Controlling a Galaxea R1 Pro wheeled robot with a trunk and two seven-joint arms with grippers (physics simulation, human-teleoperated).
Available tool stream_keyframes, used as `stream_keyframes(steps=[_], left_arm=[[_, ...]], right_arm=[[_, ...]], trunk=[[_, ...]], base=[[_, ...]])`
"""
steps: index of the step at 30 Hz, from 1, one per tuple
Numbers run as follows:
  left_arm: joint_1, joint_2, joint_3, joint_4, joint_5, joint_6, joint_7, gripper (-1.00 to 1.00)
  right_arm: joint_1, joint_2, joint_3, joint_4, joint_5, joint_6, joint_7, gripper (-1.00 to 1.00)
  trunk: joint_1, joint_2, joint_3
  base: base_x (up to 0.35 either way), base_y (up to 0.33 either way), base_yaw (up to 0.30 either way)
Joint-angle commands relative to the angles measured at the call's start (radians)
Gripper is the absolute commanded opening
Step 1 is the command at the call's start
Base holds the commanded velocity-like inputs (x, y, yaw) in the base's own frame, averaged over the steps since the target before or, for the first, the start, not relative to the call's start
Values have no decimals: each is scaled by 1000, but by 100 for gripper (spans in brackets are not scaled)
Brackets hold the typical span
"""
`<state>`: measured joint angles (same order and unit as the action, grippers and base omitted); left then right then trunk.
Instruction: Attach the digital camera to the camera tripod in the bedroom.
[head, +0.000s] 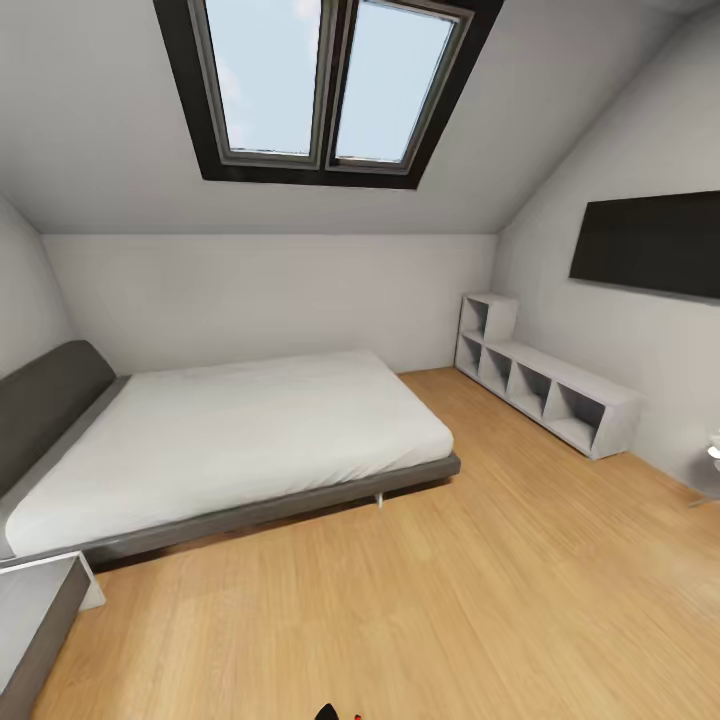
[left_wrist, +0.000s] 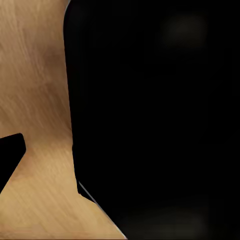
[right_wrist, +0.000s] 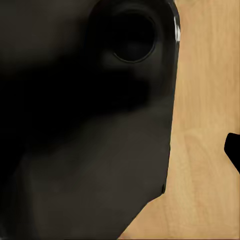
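Both pincers: spread cannot be told; dark robot casing (left_wrist: 150, 120) crowds the wrist views above wood floor (head: 480, 600). Beyond, bed (head: 250, 430), then shelves (head: 545, 385). Whereabouts of camera and tripod unknown. Judged: camera light, rigid, lens fragile; grip body sides.

The bed (head: 230, 440) stands on the floor (head: 450, 600) against the back wall; right of the bed, shelves (head: 545, 385) line the side wall; above the bed, a skylight (head: 330, 85).

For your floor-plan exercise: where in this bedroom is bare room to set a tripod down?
The wood floor lies bare between the bed and the cube shelves. It is tighter by the grey unit beside the bed's near corner.
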<state>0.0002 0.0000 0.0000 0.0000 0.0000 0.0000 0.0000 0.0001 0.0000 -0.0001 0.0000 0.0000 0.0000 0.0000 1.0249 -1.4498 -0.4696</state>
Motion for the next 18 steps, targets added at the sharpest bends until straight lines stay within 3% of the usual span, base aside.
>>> stream_keyframes(steps=[1, 5, 18], left_arm=[[6, 6, -1, 0, 2, -2, 6, 100], [21, 27, -1, -1, -1, -1, 4, 100], [21, 27, -1, -1, -1, -1, 4, 100]], right_arm=[[-6, 6, -5, -6, 2, 2, 0, 100], [-29, 12, -3, -29, 2, -1, 0, 100], [-44, 12, -3, -34, 2, -1, 0, 100]], trunk=[[0, 0, 0], [0, 0, 0], [0, 0, 0]], base=[[0, 0, 0], [0, 0, 0], [0, 0, 0]])
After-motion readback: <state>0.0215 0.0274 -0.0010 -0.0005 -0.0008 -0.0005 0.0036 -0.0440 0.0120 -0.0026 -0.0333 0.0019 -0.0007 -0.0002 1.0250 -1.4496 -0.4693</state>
